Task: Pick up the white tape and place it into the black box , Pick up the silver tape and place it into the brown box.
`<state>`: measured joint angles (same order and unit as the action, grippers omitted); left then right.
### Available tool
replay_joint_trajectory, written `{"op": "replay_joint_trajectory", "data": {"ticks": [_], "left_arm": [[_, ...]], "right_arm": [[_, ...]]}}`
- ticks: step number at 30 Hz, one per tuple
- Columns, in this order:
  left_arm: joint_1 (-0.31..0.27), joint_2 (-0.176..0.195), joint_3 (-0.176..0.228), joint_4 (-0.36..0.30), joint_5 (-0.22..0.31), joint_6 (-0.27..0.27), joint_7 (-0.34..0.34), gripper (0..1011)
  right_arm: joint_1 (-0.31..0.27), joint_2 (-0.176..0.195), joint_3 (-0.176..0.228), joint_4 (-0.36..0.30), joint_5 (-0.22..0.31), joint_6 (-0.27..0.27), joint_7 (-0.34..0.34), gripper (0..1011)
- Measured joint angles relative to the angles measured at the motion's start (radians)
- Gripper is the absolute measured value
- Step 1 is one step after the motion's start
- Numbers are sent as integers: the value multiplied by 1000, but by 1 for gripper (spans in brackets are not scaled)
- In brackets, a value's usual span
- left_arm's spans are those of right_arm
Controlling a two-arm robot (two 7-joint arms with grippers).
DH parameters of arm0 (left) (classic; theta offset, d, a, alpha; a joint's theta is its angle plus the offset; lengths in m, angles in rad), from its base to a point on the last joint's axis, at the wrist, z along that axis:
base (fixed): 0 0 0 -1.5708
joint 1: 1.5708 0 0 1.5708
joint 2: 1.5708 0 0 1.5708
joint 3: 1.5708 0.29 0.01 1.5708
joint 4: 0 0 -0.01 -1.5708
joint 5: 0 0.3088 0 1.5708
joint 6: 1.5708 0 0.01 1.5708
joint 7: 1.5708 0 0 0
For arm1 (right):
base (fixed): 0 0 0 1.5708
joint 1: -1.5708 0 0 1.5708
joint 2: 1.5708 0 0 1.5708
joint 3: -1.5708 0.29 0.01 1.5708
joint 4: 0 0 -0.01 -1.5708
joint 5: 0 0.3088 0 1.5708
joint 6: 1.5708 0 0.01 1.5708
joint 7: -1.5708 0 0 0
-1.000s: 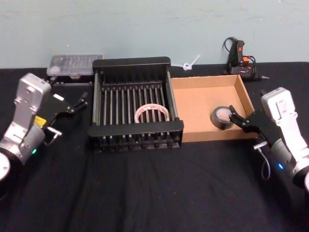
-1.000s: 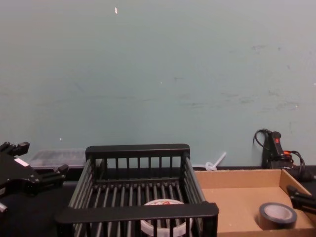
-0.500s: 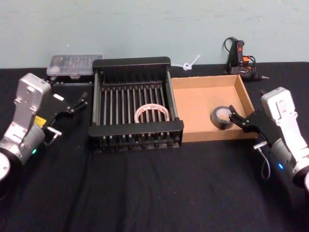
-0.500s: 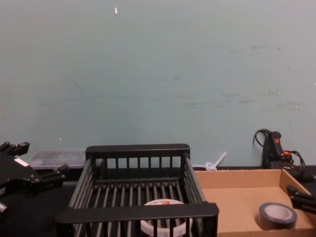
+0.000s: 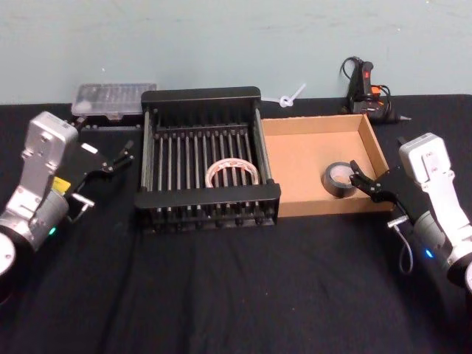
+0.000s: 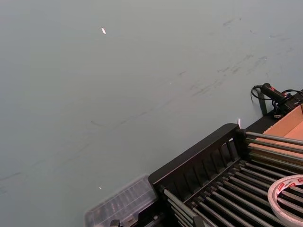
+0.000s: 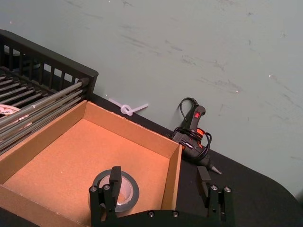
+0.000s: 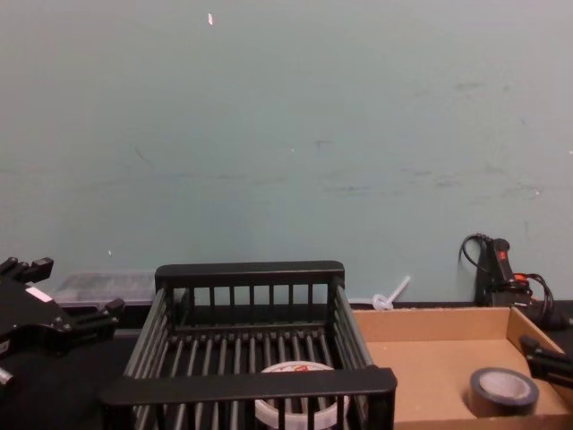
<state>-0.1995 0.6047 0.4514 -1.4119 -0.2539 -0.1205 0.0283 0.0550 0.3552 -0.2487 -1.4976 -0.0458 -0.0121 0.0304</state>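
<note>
White tape [image 5: 232,173] lies in black box [image 5: 200,96]; silver tape [image 5: 339,179] in brown box [image 5: 317,125]. Both pincers released, empty. Nothing outstanding.

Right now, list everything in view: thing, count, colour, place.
white tape: one, white, inside the black box
black box: one, black, table centre
silver tape: one, dark grey, inside the brown box
brown box: one, tan, right of the black box
clear case: one, transparent, back left
glue gun: one, black, back right
zip tie: one, white, behind the boxes
left gripper: open, left of the black box
right gripper: open, beside the silver tape
</note>
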Motion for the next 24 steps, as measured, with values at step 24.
{"op": "replay_joint_trajectory", "data": {"ticks": [24], "left_arm": [[0, 0, 0, 0, 0, 0, 0, 1002]], "right_arm": [[0, 0, 0, 0, 0, 0, 0, 1002]]}}
